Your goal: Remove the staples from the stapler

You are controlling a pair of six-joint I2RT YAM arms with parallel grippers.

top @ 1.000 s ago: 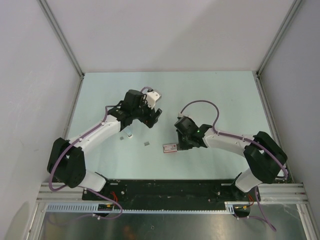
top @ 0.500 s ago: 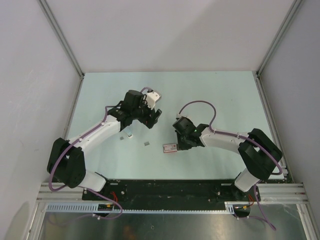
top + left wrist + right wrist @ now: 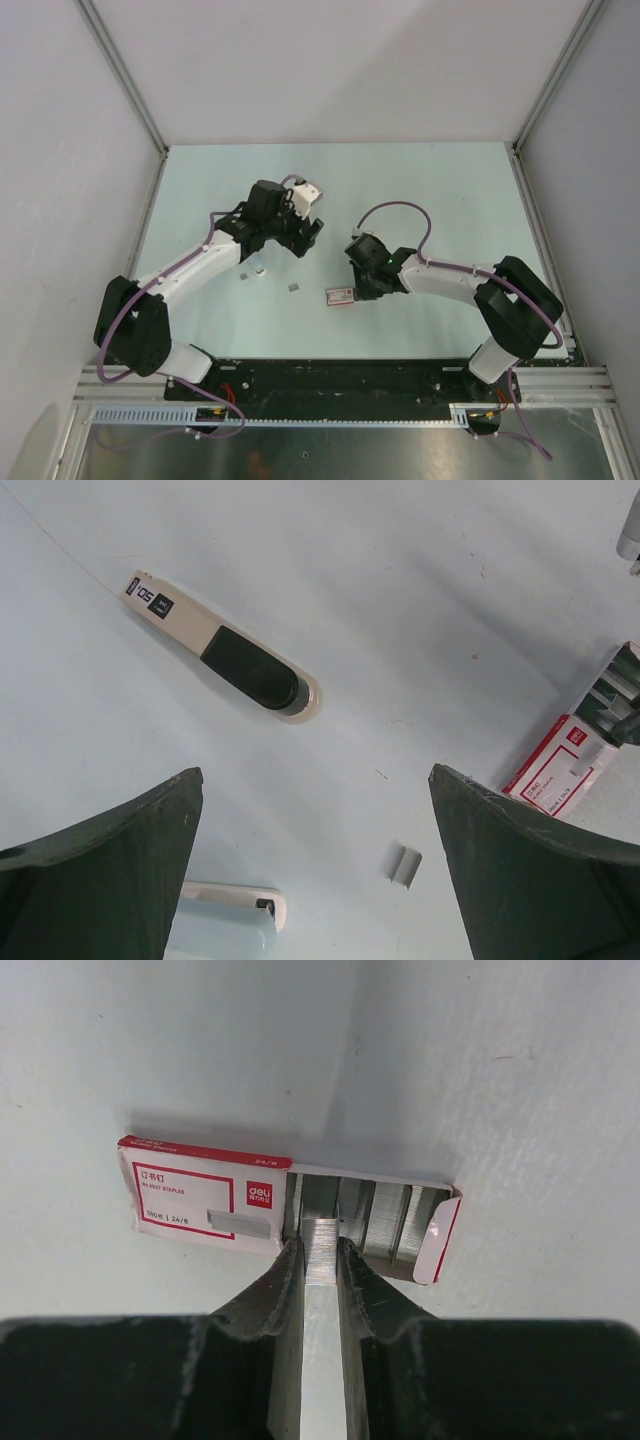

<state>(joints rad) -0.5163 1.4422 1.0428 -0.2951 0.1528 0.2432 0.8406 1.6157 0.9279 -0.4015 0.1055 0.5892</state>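
One strip of staples (image 3: 320, 1260) sits pinched in the narrow right gripper (image 3: 320, 1243), centre frame; lower squarely into the box (image 3: 190, 1195) before releasing. Left gripper (image 3: 312, 780) gapes wide, empty.

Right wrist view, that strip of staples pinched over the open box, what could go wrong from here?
1. The right gripper holds the strip of staples only by its thin sides, so it may slip out or snap apart.
2. It is working right at the open end of the staple box, so a small nudge could shove the box.
3. A loose strip lies under the open left gripper and might get knocked away.
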